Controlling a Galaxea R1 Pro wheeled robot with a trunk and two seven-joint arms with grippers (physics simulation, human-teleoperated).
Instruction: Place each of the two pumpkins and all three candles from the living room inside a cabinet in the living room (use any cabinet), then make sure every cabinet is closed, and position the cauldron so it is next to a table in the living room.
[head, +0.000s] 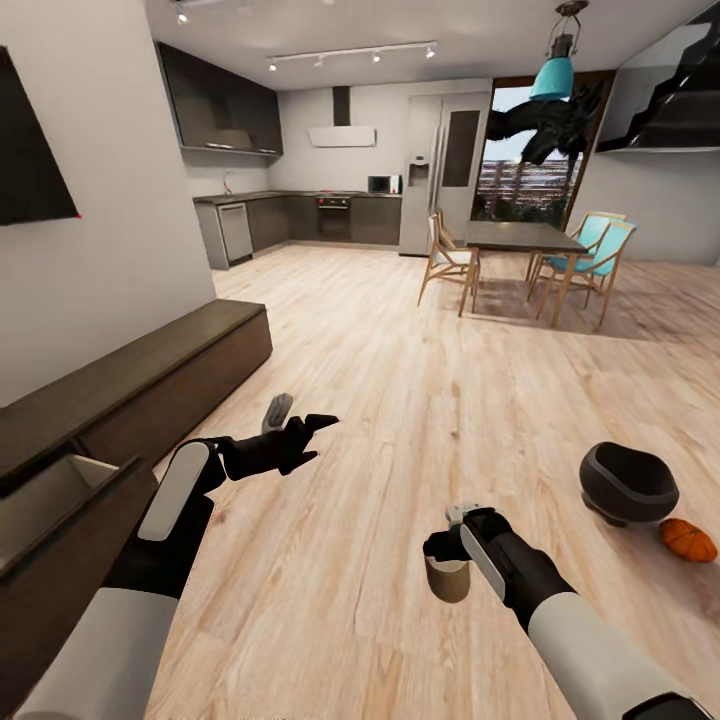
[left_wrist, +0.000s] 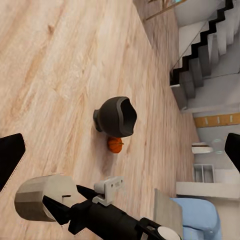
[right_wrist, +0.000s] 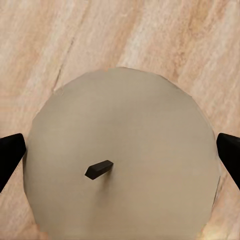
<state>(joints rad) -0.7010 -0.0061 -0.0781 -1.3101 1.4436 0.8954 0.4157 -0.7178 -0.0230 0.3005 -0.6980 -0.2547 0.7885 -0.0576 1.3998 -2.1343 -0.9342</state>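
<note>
High head view, close wrist views
</note>
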